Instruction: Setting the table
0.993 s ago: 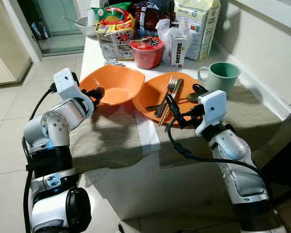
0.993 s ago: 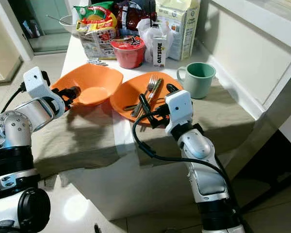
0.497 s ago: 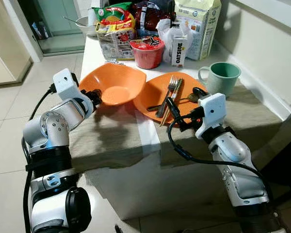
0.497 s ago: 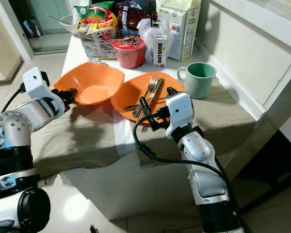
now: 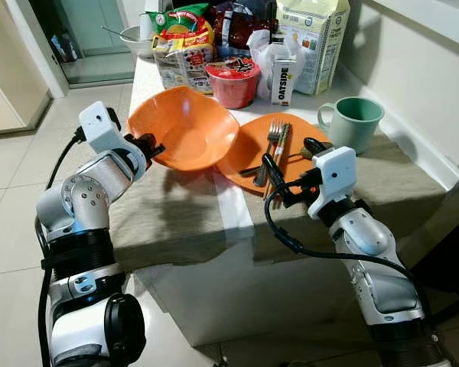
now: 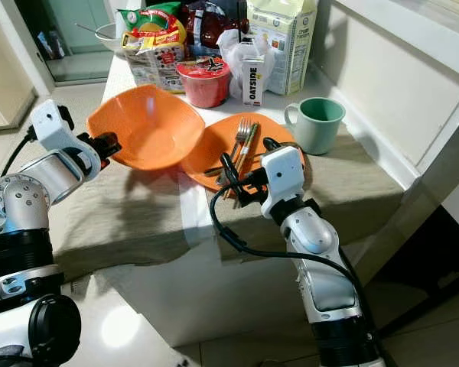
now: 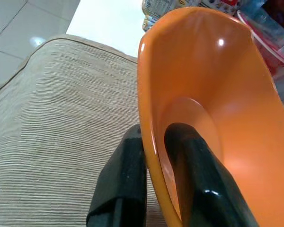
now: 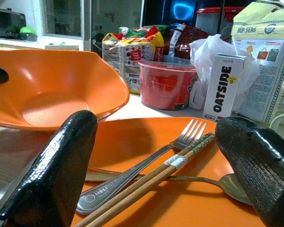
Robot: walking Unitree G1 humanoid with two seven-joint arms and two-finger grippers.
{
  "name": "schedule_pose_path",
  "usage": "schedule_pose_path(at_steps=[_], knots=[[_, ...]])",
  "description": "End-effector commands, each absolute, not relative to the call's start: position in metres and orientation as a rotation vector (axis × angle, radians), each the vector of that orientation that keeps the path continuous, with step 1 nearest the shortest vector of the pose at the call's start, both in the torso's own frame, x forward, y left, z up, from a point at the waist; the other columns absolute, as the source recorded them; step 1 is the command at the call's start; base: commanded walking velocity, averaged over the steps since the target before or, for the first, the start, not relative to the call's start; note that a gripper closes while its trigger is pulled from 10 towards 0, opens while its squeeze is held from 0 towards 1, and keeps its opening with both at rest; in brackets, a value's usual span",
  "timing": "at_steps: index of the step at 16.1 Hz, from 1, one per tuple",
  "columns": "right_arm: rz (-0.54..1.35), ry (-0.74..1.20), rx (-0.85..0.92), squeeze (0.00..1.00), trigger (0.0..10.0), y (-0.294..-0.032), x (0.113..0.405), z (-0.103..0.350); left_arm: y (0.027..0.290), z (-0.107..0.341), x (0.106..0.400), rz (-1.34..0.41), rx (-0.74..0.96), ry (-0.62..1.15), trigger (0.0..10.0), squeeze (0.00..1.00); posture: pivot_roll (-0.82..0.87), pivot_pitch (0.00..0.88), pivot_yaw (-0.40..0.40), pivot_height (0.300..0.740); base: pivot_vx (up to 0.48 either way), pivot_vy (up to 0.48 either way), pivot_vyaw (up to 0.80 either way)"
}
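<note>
- Orange bowl point(image 5: 185, 128): was tilted up on its side above the surface, its near rim pinched by the left tool point(image 5: 152, 146); in the left wrist view one black finger point(image 7: 199, 184) lay inside the bowl and the other outside, the rim clamped between them. Its far edge overlapped the orange plate.
- Orange plate point(image 5: 291, 139): lay flat on the surface, just right of the bowl, partly on the beige cloth.
- Fork point(image 8: 146, 163), chopsticks point(image 8: 157, 176) and spoon point(image 8: 227, 183): lay together on the plate; the chopsticks appeared bound by a paper band, fork beside them, spoon crossing under toward the right.
- Right tool point(image 5: 279, 183): sat at the plate's near edge, its two fingers spread wide, one on either side of the cutlery in the right wrist view, gripping nothing.
- Green mug point(image 5: 354, 122): stood upright to the right of the plate, handle toward the plate.
- Red instant-noodle cup point(image 5: 232, 80): stood behind the bowl and plate, lid on.
- Oatside carton point(image 5: 282, 80): stood upright just right of the red cup, with a white plastic bag point(image 5: 263, 47) behind it.
- Large paper bag point(image 5: 314, 38): stood at the far right, near the wall.
- Snack packets point(image 5: 182, 42): were piled at the far left of the surface; labels too small to read.
- Beige cloth point(image 5: 161, 218): covered the near part of the white surface point(image 5: 149, 84) and hung over its front edge.
</note>
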State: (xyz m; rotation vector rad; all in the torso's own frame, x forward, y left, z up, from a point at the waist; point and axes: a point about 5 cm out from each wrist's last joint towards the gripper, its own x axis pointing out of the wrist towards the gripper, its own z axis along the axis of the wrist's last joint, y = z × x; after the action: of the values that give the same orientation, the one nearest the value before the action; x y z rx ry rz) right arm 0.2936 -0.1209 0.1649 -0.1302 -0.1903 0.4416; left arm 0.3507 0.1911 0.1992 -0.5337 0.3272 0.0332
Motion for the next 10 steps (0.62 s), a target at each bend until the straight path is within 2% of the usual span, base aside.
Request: schedule_pose_path(at_steps=[1, 7, 10], knots=[[0.455, -0.18, -0.136, 0.0, 10.0, -0.119, 0.293, 0.163, 0.186, 0.205, 0.353, -0.003, -0.548, 0.313, 0.0, 0.0, -0.16, 0.0, 0.081, 0.74, 0.0, 0.0, 0.0], [0.459, -0.177, -0.123, 0.0, 10.0, -0.117, 0.293, 0.164, 0.197, 0.216, 0.356, 0.059, -0.564, 0.23, 0.0, 0.0, -0.16, 0.0, 0.08, 0.74, 0.0, 0.0, 0.0], [0.475, -0.2, -0.045, 0.0, 10.0, -0.114, 0.296, 0.178, 0.198, 0.224, 0.356, 0.06, -0.572, 0.195, 0.0, 0.0, -0.16, 0.0, 0.079, 0.74, 0.0, 0.0, 0.0]])
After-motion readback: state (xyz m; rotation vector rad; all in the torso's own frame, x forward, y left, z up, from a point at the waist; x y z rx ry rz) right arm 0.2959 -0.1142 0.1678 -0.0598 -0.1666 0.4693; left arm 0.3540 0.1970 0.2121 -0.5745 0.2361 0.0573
